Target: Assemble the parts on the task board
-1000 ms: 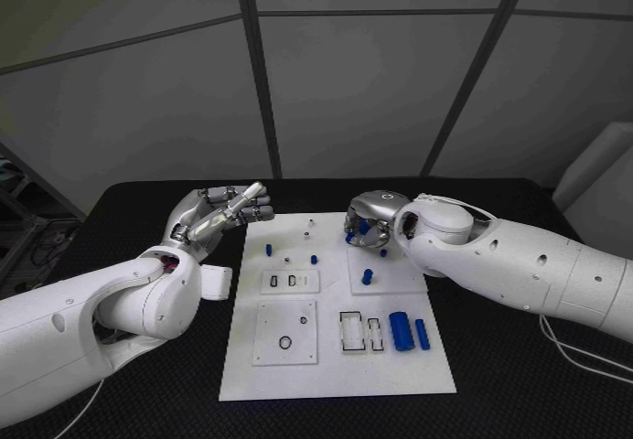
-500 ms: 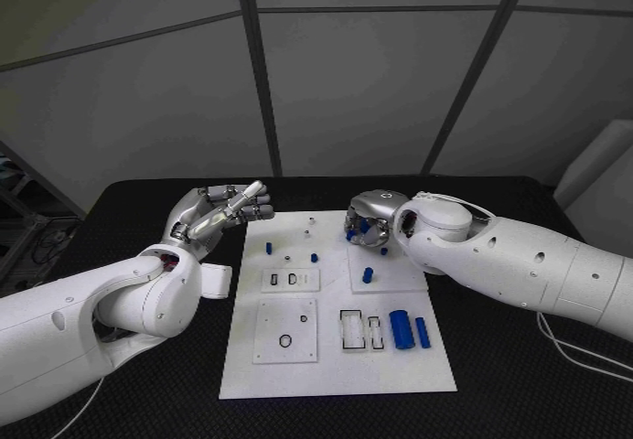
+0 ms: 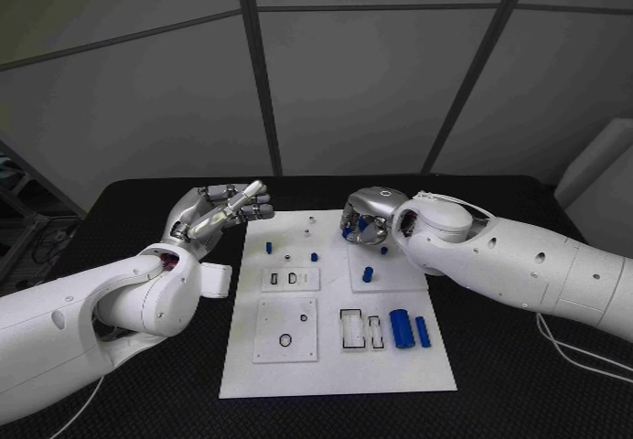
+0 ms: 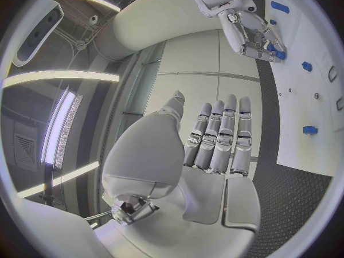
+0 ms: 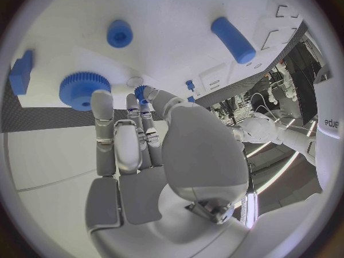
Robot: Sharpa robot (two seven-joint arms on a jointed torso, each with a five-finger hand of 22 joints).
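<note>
Hovering over the far right part of the task board point(image 3: 337, 380), the right robot hand point(image 3: 364, 230) points its fingers down at the plate; right wrist view shows a small blue part point(image 5: 141, 91) pinched at its fingertips point(image 5: 101, 100), just beside a flat round outline on the board. Close by in that view: a blue gear point(image 5: 79, 89), touching the board next to the fingertips, a short blue round piece point(image 5: 120, 33), a longer blue cylinder point(image 5: 233, 39), and a blue block point(image 5: 22, 71) at the board's edge.

Left robot hand point(image 3: 221, 209) is raised off the left side of the board over the black counter point(image 3: 145, 197), fingers straight and side by side, holding nothing; left wrist view confirms an empty palm point(image 4: 200, 172).

Head view, rest of the board: small blue pegs point(image 3: 269, 248) standing on the far middle area, another blue peg point(image 3: 368, 273) upright on the right raised tile, two blue cylinders point(image 3: 401, 329) lying side by side near the right edge beside rectangular slots point(image 3: 351, 331). Near-left tile carries a black ring point(image 3: 285, 342). Exact seat of the pinched part on the board: cannot tell.
</note>
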